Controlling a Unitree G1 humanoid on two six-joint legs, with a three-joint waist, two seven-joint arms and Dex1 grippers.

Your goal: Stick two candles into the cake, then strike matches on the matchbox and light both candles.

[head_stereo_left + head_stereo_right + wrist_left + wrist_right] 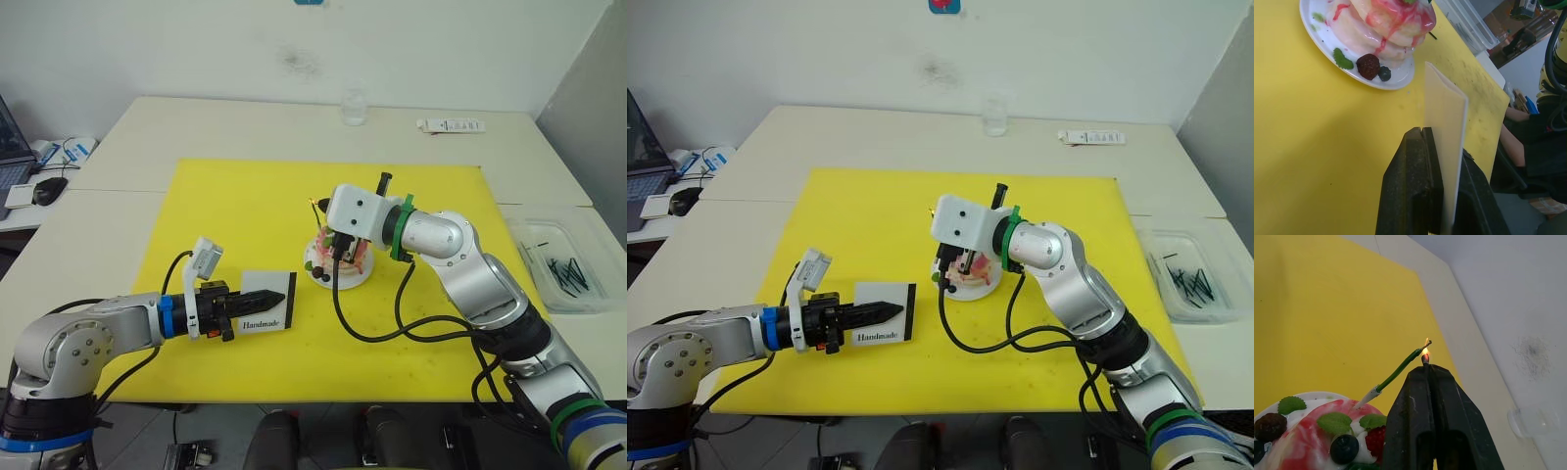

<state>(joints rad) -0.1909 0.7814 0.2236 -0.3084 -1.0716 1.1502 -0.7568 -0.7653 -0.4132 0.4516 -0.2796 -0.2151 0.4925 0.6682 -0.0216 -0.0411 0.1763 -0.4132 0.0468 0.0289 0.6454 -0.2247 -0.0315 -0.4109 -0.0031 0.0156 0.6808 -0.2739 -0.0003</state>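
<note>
The pink-and-white cake (1312,435) sits on its white plate (355,278) in the middle of the yellow mat. A thin green-and-white candle (1396,372) leans out of the cake's top. My right gripper (1426,368) hovers just above the cake, shut on a match (1424,359). Just the match's tip pokes out, burning with a small flame that touches the candle's tip. To the left of the cake, my left gripper (277,294) is shut on the white "Handmade" matchbox (265,313) and holds it on edge over the mat.
The yellow mat (245,206) covers the table's middle. A clear plastic tray (578,294) holding dark sticks stands at the right edge. At the back are a clear glass (354,106) and a white flat box (451,125). A laptop and mouse (47,190) lie far left.
</note>
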